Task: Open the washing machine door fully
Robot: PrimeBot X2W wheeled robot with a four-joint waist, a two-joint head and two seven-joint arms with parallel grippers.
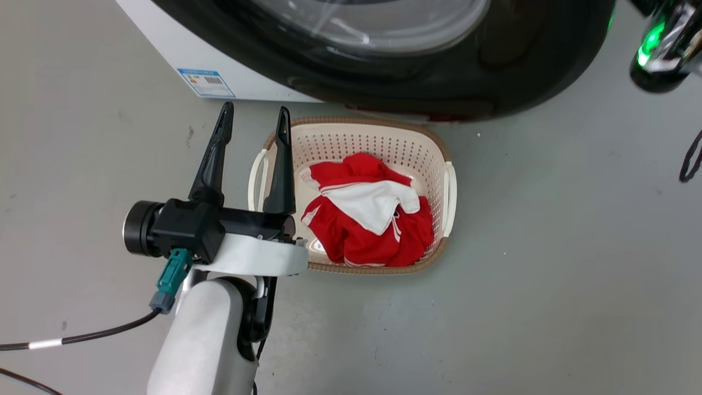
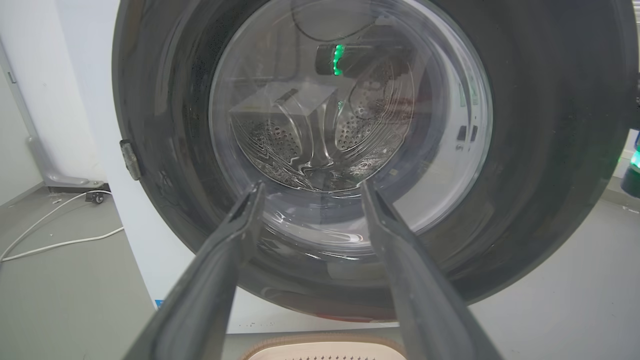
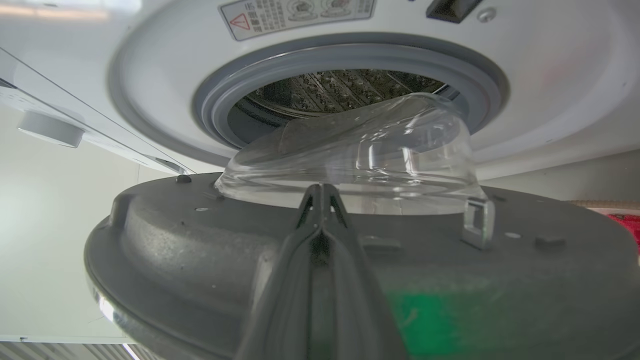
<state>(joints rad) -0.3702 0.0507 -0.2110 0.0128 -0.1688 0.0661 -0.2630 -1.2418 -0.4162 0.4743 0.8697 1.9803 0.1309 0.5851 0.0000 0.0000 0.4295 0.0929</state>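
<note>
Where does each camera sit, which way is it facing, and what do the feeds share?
Head view: on the head, looking down at the basket and the washing machine door's lower rim; open left end effector lower left.
Left wrist view: looks along its own fingers at the door's outer face.
Right wrist view: behind the door, looking across its inner face to the drum; right end effector shut.
Shared: the door, in all three.

A smooth, pale grey floor [image 1: 548,274] is seen in the head view, evenly lit and marked by a few small dark scuffs [image 1: 190,134]. In the left wrist view a white wall [image 2: 30,75] is met by this floor at the far left, where a white cable [image 2: 60,244] is laid in loose curves. A plain wall [image 3: 45,240], pale and softly lit, is shown in the right wrist view.
</note>
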